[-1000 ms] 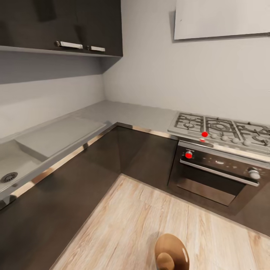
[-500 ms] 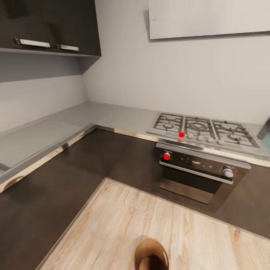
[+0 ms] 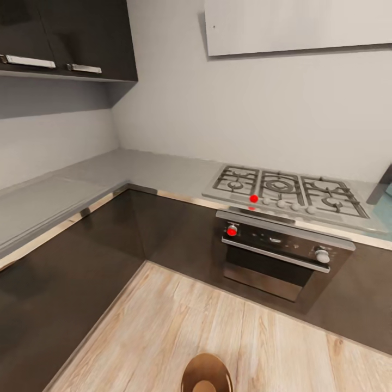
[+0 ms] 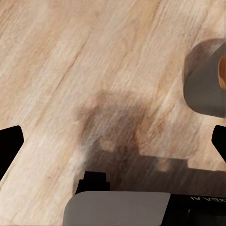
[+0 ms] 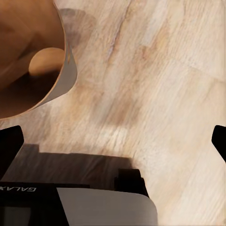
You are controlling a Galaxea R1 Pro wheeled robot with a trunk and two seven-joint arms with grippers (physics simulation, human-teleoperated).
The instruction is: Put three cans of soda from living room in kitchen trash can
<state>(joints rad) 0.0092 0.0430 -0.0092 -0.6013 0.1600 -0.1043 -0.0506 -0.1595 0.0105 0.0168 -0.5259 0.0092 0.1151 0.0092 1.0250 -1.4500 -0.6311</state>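
Nearest the robot, at the bottom edge of the head view, the tash can (image 3: 206, 375) stands on the pale wood floor (image 3: 163, 326), its brown inside facing up and its rim partly cut off by the frame. The right wrist view looks down into that same bin, with the wide rim and bare brown bottom just beside the right end effector (image 5: 113, 141), whose dark fingertips sit far apart at the picture's two edges, so it is spread and holds nothing. The left end effector (image 4: 113, 141) is likewise spread and empty over the floor, with the bin's grey-tan wall at the side of its view. No soda can shows in these pictures, and none lies in the visible part of the bin. Judging from this, the robot is in the kitchen at the drop-off point with empty hands, so the step in hand is travel rather than placing. The next move likely calls for turning the base away from the bin and heading for the living room to fetch a can. Farther off, dark cabinets (image 3: 71, 272) run under a grey countertop (image 3: 65, 190), then the black oven (image 3: 277, 256) with its gas hob (image 3: 283, 190) against the wall.
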